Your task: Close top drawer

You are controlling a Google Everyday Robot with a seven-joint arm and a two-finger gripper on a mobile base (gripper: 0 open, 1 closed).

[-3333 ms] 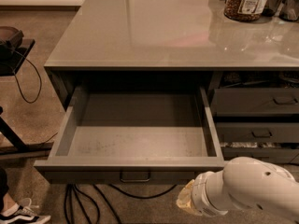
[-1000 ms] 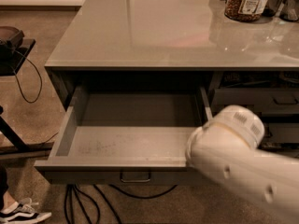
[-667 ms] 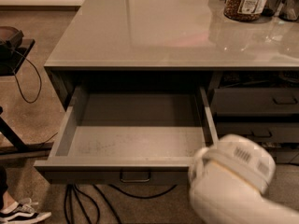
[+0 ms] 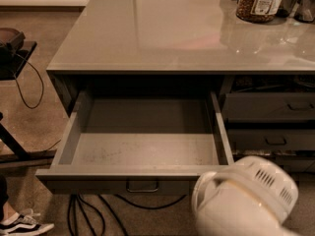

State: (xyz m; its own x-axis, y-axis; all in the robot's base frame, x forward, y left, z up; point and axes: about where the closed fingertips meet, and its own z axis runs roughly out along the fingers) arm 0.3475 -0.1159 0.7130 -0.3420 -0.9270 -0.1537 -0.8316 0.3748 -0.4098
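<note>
— Where is the top drawer [image 4: 142, 149] in the camera view?
— It stands pulled well out from under the grey tabletop [image 4: 162, 28], on the left side of the cabinet. Its scuffed grey floor is bare. The small loop handle [image 4: 142, 186] sits at the middle of its flat front, low in the frame.
— And the gripper?
— The gripper itself does not show, so whether it is released or clenched cannot be told. Only a bulky white housing of the robot arm [image 4: 246, 198], with vent slots on its side, fills the lower right corner. It lies in front of the drawer's right front corner and covers that end of the front panel.
— What lies around the drawer?
— To its right, set back under the tabletop, are the upper narrow drawer [image 4: 268, 106] and the lower narrow drawer [image 4: 270, 139], each with a small handle. A labelled jar [image 4: 259, 1] of brown pieces stands at the tabletop's far right. Black cables [image 4: 88, 213] run over the carpet beneath the open drawer, a black-and-white sneaker [image 4: 22, 226] rests at the lower left edge, and a dark stand [image 4: 12, 48] with a cord hanging from it is at the left
</note>
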